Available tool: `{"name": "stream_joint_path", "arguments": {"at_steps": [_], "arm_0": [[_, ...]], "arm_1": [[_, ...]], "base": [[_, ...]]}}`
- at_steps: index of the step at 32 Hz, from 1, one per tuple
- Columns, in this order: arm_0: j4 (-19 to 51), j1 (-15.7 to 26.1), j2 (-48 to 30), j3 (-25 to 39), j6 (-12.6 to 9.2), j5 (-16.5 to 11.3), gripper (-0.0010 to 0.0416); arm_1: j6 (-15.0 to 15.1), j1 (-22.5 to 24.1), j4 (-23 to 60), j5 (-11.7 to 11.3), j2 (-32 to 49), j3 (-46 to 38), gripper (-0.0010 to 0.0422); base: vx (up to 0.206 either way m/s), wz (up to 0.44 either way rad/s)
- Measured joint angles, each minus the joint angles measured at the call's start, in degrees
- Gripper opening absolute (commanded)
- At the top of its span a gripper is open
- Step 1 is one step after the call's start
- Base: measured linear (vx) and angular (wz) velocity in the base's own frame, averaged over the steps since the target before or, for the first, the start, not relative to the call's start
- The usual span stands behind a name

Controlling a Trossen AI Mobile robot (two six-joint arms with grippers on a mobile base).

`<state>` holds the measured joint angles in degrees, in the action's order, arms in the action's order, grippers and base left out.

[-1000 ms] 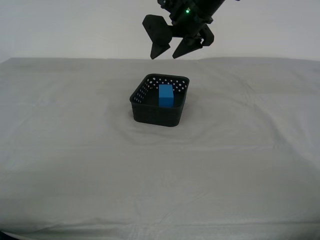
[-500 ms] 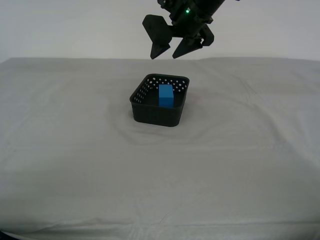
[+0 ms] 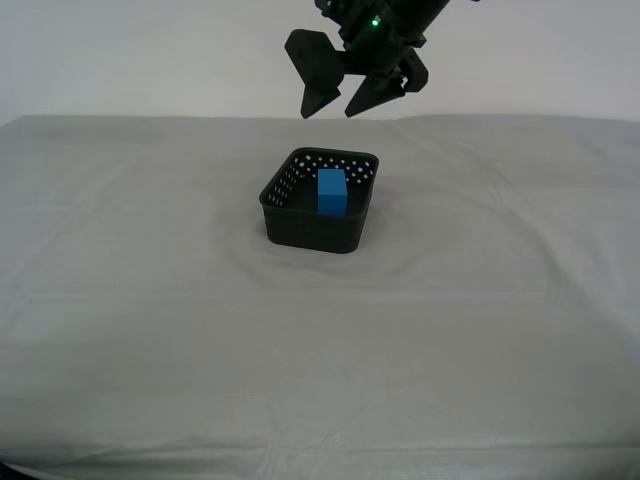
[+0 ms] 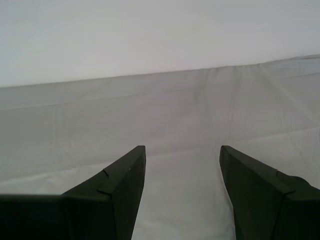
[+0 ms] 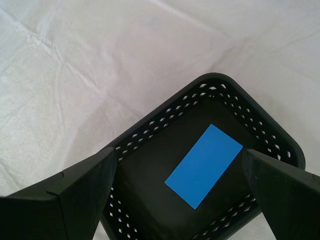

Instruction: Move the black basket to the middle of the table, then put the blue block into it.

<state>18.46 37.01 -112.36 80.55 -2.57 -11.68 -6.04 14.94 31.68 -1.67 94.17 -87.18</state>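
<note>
The black basket (image 3: 312,228) stands on the table (image 3: 150,300) near its middle, toward the far side. The blue block (image 3: 332,191) stands inside it. My first gripper (image 3: 329,113) hangs open and empty straight above the basket, well clear of its rim. The first wrist view looks down between the open jaws of my first gripper (image 5: 177,155) onto the basket (image 5: 215,80) and the block (image 5: 204,165) on its floor. My second gripper (image 4: 182,148) is open and empty over bare cloth (image 4: 165,110); it does not show in the exterior view.
The pale wrinkled cloth spreads wide on all sides of the basket. A plain pale wall (image 3: 150,50) rises behind the table's far edge. No other objects show.
</note>
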Motion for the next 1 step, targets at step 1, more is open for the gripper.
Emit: {"name": "stream_joint_path", "arguments": {"at_steps": [1], "arm_0": [[0.0,0.0,0.0,0.0,0.0,0.0,0.0353]], "arm_1": [[0.0,0.0,0.0,0.0,0.0,0.0,0.0199]], "base": [[0.000,0.000]]}}
